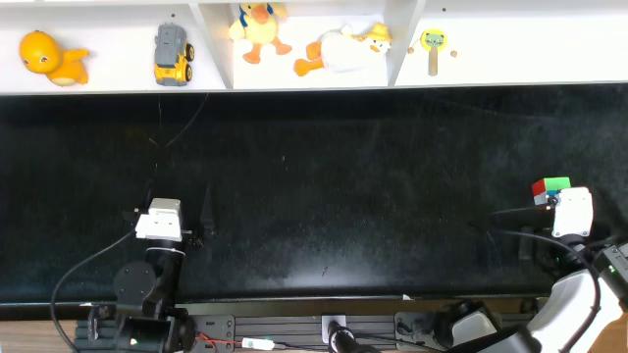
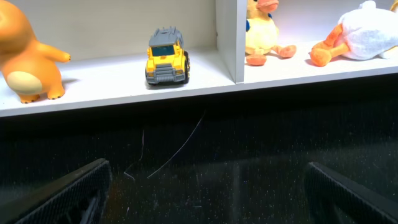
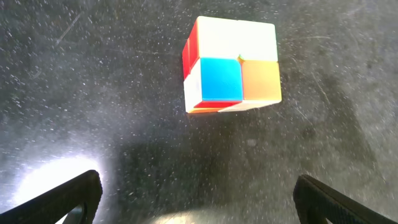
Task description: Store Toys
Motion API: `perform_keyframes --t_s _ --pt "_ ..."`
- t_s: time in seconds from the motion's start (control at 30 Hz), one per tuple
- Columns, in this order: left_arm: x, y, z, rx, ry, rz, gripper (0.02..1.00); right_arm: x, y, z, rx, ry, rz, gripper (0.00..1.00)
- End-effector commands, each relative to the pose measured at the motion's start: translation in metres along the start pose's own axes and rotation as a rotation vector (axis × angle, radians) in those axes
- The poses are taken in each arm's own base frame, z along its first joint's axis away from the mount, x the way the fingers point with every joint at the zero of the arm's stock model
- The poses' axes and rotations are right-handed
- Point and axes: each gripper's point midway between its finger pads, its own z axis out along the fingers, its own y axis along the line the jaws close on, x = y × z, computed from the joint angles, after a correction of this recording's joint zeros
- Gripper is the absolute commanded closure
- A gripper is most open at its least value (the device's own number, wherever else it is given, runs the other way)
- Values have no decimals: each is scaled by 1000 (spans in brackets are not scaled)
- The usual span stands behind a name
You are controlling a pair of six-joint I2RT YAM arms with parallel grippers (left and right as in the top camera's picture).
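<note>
Cube (image 3: 231,65) ahead of right end effector (image 3: 198,194)

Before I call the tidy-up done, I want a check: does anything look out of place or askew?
Yes. The puzzle cube sits alone on the black table, away from the shelved toys. The white plush duck lies toppled in the middle compartment of the shelf.
</note>
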Motion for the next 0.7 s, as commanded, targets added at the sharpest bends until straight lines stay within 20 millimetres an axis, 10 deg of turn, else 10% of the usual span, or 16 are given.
perform_keyframes --t_s 0.03,0.7 --pt "-1 1 0 -5 -9 -10 20 -3 -1 9 -29 -37 -48 3" --pt "-1 0 0 -5 -9 -10 20 -26 -24 43 -100 -20 -80 3"
